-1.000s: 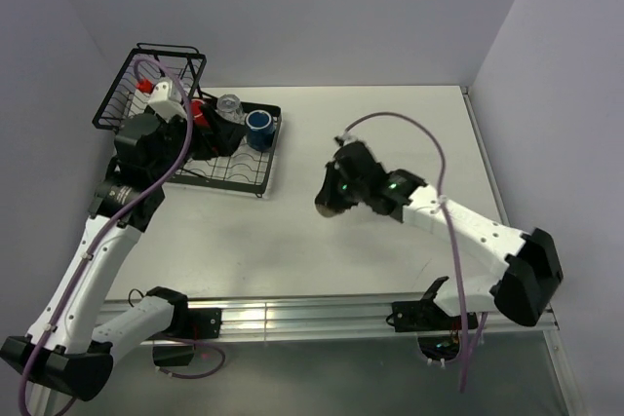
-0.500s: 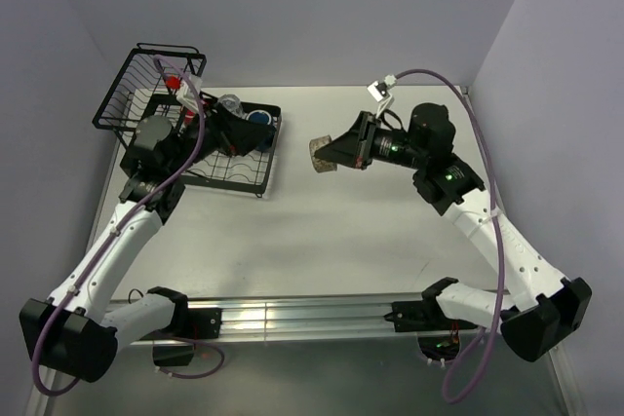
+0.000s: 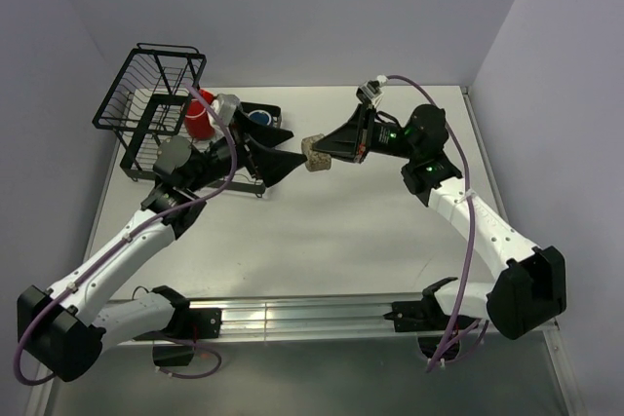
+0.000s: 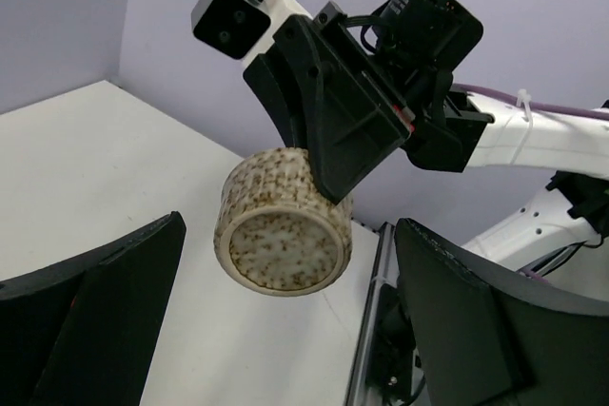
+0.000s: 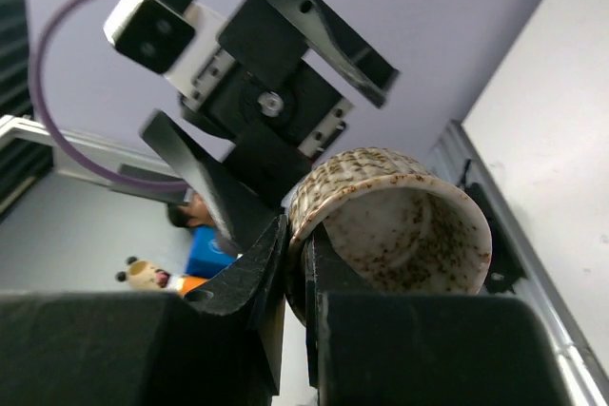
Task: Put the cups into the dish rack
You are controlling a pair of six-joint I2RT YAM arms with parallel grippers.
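Note:
My right gripper (image 3: 330, 148) is shut on the rim of a speckled beige ceramic cup (image 3: 316, 153) and holds it on its side in the air above the table's middle. In the right wrist view one finger sits inside the cup (image 5: 390, 225) and one outside, with the gripper (image 5: 297, 254) closed on the wall. My left gripper (image 3: 295, 145) is open and faces the cup's base (image 4: 283, 225), which hangs between its spread fingers (image 4: 105, 311) without touching. A red mug (image 3: 198, 122), a clear tumbler (image 3: 228, 104) and a dark blue mug (image 3: 258, 117) stand in the dish rack's tray (image 3: 246, 180).
The black rack's raised wire basket (image 3: 146, 85) stands at the far left against the wall. Walls close the table on the left, back and right. An aluminium rail (image 3: 292, 314) runs along the near edge.
My left arm has swung right, away from the rack, to the table's middle. My right arm has lifted the speckled cup almost straight up.

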